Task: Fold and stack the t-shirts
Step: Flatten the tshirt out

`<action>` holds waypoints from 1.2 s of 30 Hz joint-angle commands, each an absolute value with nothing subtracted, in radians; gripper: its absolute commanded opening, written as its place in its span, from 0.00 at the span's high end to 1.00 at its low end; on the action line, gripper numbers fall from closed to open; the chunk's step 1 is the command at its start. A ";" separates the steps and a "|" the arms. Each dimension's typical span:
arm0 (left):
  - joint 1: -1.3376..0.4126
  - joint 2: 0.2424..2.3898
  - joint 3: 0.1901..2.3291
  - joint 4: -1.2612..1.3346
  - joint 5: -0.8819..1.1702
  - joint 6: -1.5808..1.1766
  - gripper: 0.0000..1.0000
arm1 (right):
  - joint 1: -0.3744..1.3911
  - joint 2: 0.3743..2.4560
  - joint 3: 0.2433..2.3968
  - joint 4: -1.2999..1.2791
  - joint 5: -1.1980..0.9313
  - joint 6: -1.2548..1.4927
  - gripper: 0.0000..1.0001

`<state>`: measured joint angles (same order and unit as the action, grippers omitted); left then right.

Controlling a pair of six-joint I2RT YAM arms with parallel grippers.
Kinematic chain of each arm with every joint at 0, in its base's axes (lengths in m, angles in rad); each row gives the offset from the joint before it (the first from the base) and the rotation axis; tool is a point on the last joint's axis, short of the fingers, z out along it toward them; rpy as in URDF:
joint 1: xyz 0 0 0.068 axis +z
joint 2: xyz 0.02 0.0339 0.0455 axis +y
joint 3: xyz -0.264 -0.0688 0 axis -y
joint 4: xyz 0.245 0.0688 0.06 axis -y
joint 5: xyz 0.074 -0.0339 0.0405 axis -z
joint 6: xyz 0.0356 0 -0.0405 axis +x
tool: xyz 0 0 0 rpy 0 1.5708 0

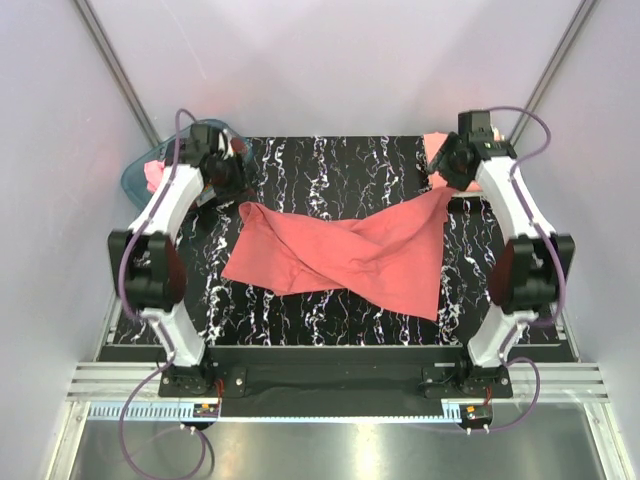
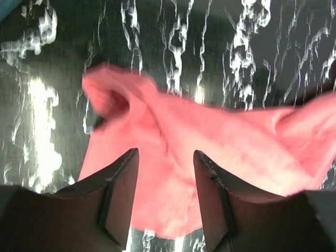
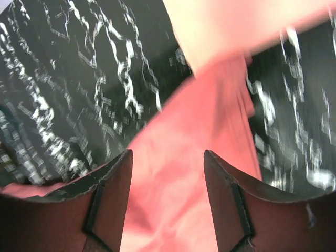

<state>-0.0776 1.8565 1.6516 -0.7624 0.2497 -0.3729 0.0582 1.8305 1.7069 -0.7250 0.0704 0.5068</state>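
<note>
A brick-red t-shirt lies across the middle of the black marbled table, twisted at its centre, with one corner near each gripper. My left gripper hovers over the shirt's far-left corner. In the left wrist view its jaws stand open, with the red cloth lying loose below them. My right gripper hangs above the far-right corner. Its jaws are also open over the shirt, with nothing clamped. A salmon-pink t-shirt lies at the back right, and its edge shows in the right wrist view.
A translucent teal tub holding pink cloth stands at the back left, on the table's corner. Pale walls close in the back and both sides. Both arm bases sit at the near edge.
</note>
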 commanded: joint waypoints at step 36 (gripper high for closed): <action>0.235 1.269 0.861 -0.514 0.288 -0.629 0.47 | 0.060 1.109 0.567 -0.830 0.058 1.335 0.47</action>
<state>0.2314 1.2716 0.8562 -0.5625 0.2565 -0.6041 0.0578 1.0794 0.5133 -0.8352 -0.0036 1.3170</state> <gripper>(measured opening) 0.534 0.536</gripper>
